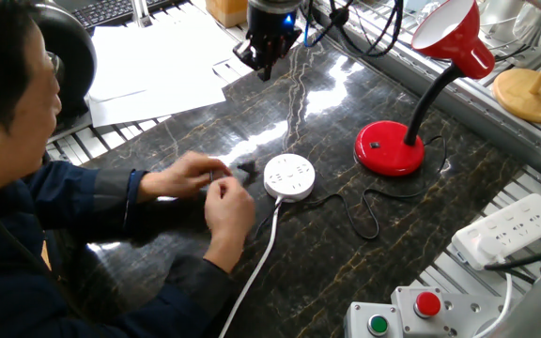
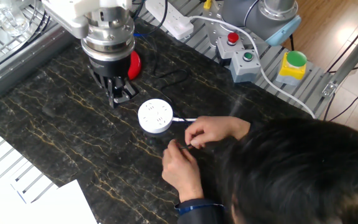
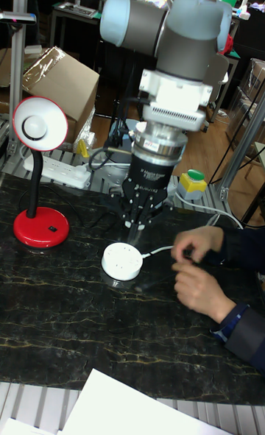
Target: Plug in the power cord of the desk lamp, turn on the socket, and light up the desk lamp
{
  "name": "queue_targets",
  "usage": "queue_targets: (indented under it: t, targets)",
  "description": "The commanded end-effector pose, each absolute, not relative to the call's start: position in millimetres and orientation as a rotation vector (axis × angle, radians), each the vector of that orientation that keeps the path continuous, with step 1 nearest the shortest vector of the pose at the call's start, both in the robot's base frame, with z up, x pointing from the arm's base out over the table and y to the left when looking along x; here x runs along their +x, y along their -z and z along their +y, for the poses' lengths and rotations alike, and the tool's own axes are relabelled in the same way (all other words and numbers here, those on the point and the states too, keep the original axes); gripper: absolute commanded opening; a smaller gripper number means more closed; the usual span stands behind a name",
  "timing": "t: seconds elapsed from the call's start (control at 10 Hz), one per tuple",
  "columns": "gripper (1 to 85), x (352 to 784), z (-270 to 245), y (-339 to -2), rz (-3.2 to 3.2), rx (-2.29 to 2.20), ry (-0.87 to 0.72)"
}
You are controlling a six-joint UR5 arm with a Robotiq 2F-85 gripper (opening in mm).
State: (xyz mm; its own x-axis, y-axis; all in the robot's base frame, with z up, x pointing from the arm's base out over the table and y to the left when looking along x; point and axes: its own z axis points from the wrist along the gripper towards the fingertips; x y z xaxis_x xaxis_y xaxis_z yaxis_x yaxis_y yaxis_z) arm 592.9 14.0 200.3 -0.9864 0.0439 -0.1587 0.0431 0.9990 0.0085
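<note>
Table: dark marble top. Person's hands meet just beside socket, pinching small dark item, likely plug; cannot tell for sure. Lamp upright, well right of gripper in one fixed view, shade tilted. Gripper hangs above table, behind socket, fingers close together, nothing visible between them. Socket flat on table, below and nearer than gripper, white cable trailing. Cord loops from lamp base toward socket.
</note>
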Motion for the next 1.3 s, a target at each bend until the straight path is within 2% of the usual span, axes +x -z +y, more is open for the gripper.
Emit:
queue_targets:
  t: [0.0, 0.3, 0.5, 0.7, 0.9, 1.2]
  targets:
    - [1.7, 588, 14, -226, 2.985, 0.011, -0.009]
    - [1.7, 589, 8, -223, 2.984, -0.028, 0.026]
    - [1.7, 594, 10, -223, 2.951, -0.081, -0.014]
    - [1.7, 598, 31, -225, 2.916, -0.042, -0.159]
    - [1.7, 609, 25, -229, 2.893, 0.014, -0.108]
    - [1.7, 597, 17, -245, 2.919, -0.049, -0.074]
